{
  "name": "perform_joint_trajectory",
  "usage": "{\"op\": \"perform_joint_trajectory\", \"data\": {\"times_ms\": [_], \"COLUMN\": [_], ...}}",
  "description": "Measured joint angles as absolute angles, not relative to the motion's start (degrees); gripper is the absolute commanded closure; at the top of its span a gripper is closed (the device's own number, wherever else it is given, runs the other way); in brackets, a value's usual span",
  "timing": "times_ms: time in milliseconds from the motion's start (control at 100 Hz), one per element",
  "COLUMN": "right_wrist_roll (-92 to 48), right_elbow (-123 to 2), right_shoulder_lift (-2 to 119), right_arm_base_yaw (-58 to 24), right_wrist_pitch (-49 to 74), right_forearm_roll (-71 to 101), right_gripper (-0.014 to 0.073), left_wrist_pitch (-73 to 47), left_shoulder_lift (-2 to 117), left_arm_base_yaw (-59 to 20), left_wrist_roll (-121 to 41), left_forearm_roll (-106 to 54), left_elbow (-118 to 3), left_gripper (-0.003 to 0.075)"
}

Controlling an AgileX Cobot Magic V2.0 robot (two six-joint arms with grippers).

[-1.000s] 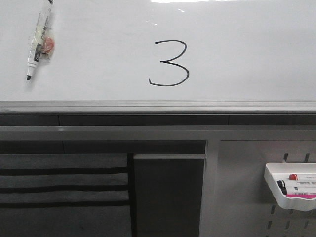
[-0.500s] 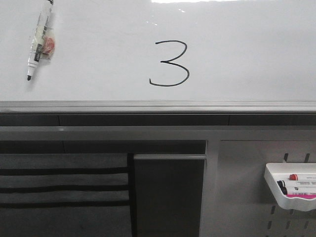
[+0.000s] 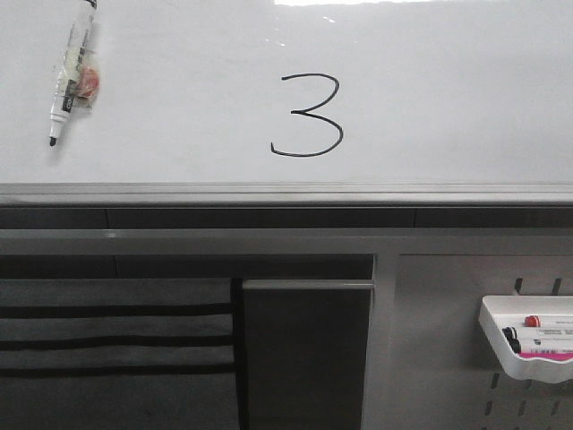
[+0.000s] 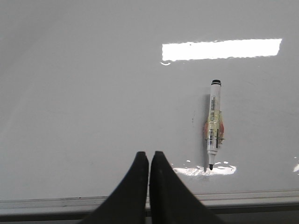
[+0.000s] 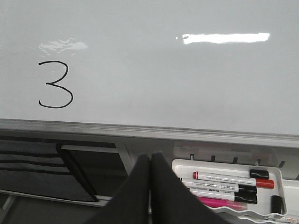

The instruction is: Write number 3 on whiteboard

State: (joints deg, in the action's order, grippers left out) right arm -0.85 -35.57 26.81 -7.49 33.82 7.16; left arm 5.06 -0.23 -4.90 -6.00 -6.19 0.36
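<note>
Number 3 (image 3: 307, 116), marker (image 3: 69, 72) unmoved on whiteboard (image 3: 448, 90).

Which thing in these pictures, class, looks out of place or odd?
The marker lies uncapped on the whiteboard, left of the 3, with something orange and clear stuck around its barrel. The other markers sit in the tray.

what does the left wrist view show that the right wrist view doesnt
Only the left wrist view shows the marker stuck on the board, tip down, and the left gripper, shut and empty.

Only the right wrist view shows the 3, the tray of markers below the board's rail, and the right gripper, also shut and empty.

Both show the whiteboard with a light's glare on it.
</note>
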Motion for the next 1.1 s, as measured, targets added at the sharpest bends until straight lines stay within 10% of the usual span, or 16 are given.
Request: {"op": "perform_joint_trajectory", "data": {"times_ms": [1100], "right_wrist_roll": [-0.8], "right_elbow": [0.6], "right_shoulder_lift": [-0.5], "right_arm_base_yaw": [-0.2], "right_wrist_pitch": [3.0], "right_forearm_roll": [10.1], "right_gripper": [0.0663], "left_wrist_pitch": [5.2], "left_shoulder_lift": [-0.2], "left_arm_base_yaw": [-4.8], "left_wrist_roll": [-6.1], "left_forearm_roll": [-6.2], "left_elbow": [0.4], "left_gripper": [0.0741]}}
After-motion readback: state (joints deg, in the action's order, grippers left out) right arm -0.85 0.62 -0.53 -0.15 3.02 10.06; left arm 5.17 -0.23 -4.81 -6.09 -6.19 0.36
